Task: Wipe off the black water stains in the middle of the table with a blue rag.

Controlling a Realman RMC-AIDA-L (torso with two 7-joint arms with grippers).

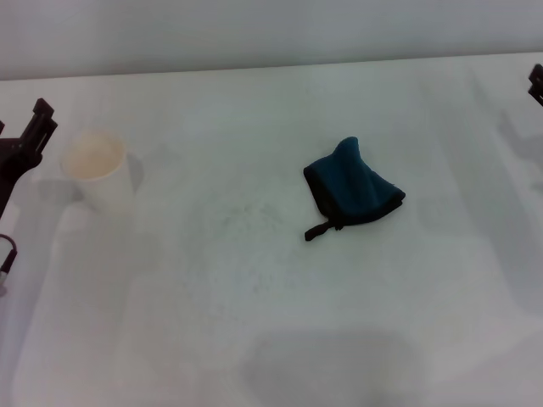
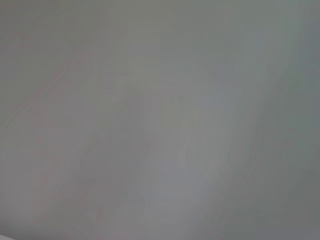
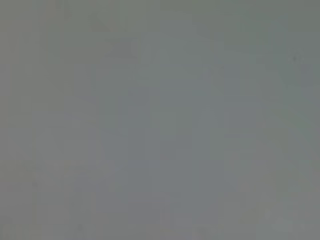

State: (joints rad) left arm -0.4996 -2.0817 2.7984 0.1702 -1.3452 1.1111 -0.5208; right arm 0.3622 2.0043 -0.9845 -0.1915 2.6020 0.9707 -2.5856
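I've got the rag point(image 1: 352, 190) lying a bit right of mid-table point(image 1: 254, 339), bunched into a peaked lump, dark teal w/ black edging and a short black loop tab sticking out toward me on its left side. No dark stain visible anywhere; just faint grey smudging left of the rag. It may be under the cloth, can't say.

Handling, my guess: light, soft, floppy. It'll squash and fold under the fingers, not slip. Fabric looks napped, prob. microfibre, so decent friction on the smooth white top. I'd pinch the raised peak or the thick middle fold from above; the loop tab is too thin to trust.

Left gripper point(image 1: 25, 144) sits at the left edge, just beside a white paper cup point(image 1: 100, 174), matt, slightly tapered. Right gripper point(image 1: 536, 83) only pokes in at the far right edge. The left one is open; open or closed, can't tell for the right. Both wrist cams show blank grey only.
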